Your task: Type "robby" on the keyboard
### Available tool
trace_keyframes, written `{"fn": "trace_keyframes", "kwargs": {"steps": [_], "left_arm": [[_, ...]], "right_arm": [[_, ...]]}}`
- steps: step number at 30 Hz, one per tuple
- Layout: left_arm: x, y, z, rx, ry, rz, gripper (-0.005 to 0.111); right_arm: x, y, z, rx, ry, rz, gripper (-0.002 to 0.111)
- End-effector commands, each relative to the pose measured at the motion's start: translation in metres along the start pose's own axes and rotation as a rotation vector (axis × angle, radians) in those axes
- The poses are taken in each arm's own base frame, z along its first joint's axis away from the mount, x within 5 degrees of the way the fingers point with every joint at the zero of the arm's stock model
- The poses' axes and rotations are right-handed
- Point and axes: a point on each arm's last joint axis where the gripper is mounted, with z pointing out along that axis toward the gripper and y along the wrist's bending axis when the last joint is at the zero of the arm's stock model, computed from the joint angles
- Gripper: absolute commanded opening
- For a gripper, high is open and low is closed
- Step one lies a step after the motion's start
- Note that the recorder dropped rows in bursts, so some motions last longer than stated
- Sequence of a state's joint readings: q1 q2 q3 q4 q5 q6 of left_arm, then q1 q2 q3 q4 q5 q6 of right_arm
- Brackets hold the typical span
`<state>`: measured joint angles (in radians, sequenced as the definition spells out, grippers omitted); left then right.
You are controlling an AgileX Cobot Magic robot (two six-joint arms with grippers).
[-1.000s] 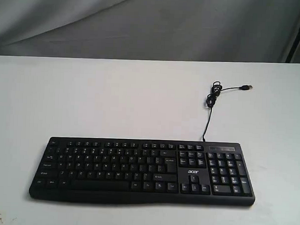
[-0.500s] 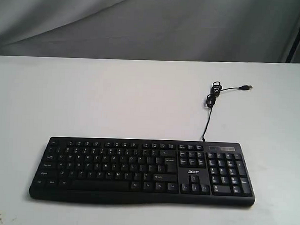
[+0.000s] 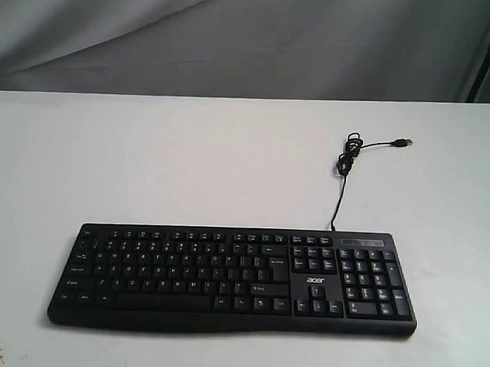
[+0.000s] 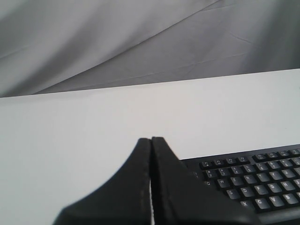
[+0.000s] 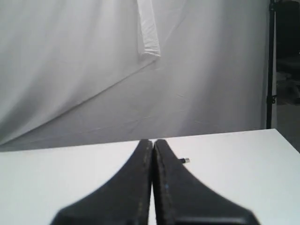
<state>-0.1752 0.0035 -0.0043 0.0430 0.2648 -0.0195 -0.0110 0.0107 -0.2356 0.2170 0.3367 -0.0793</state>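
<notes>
The black keyboard (image 3: 233, 279) lies across the near part of the white surface (image 3: 189, 165), number pad to the right; its USB cable (image 3: 340, 188) runs away to a small coil and a free plug (image 3: 404, 142). The left gripper (image 4: 151, 140) and right gripper (image 5: 153, 141) are both pressed closed, holding nothing; neither touches a key. The first press is probably R; use a closed tip as one finger, descend straight onto that single key, then lift clear before moving on. In the exterior view only the white "acer" logo (image 3: 315, 281) reads clearly; the key legends are too small there.
</notes>
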Motion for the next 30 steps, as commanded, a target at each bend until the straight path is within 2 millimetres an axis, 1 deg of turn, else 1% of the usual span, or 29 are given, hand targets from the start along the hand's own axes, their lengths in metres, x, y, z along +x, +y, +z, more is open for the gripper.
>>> {"fn": "trace_keyframes", "kwargs": {"steps": [1, 9, 11, 13, 16, 19, 27, 30], "left_arm": [[0.001, 0.0, 0.0, 0.004, -0.005, 0.003, 0.0], [0.001, 0.0, 0.0, 0.004, -0.005, 0.003, 0.0], [0.001, 0.0, 0.0, 0.004, -0.005, 0.003, 0.0], [0.001, 0.0, 0.0, 0.004, -0.005, 0.003, 0.0], [0.001, 0.0, 0.0, 0.004, -0.005, 0.003, 0.0], [0.001, 0.0, 0.0, 0.004, -0.005, 0.003, 0.0], [0.001, 0.0, 0.0, 0.004, -0.005, 0.003, 0.0], [0.001, 0.0, 0.0, 0.004, -0.005, 0.003, 0.0]], "right_arm": [[0.025, -0.006, 0.006, 0.03, 0.073, -0.056, 0.0], [0.067, -0.013, 0.015, 0.05, 0.151, -0.037, 0.0], [0.067, -0.013, 0.016, 0.052, 0.124, -0.038, 0.0], [0.072, -0.014, 0.015, 0.055, 0.178, -0.06, 0.0], [0.075, -0.014, 0.014, 0.056, 0.204, -0.063, 0.0], [0.076, -0.013, 0.014, 0.049, 0.219, -0.017, 0.0], [0.076, -0.012, 0.014, 0.032, 0.225, -0.021, 0.0], [0.076, -0.011, 0.014, 0.018, 0.224, 0.039, 0.0]]}}
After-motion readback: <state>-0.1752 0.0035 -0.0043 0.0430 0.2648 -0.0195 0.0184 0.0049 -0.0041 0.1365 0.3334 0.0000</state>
